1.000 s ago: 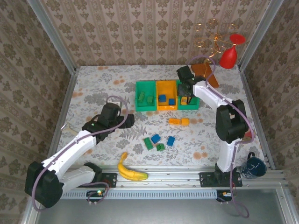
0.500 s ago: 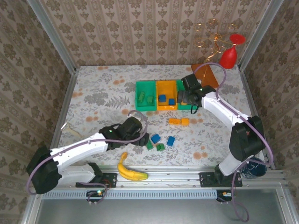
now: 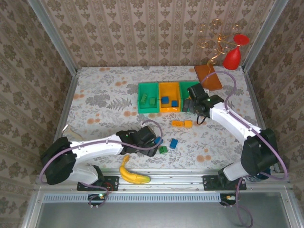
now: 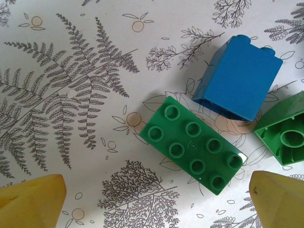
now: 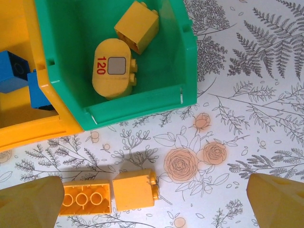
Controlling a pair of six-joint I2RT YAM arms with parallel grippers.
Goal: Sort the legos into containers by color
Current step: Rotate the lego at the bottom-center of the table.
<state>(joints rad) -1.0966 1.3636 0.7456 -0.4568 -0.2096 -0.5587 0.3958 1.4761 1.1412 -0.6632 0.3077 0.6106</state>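
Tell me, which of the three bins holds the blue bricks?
The orange bin in the middle holds the blue bricks. The left green bin has green bricks, the right green bin orange bricks.

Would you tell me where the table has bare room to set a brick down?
Bare: the wide patch left of the left green bin, out to the side rail, and the strip between the bins and the back wall. Crowded: between the orange bricks and the banana, where loose bricks lie by the left hand.
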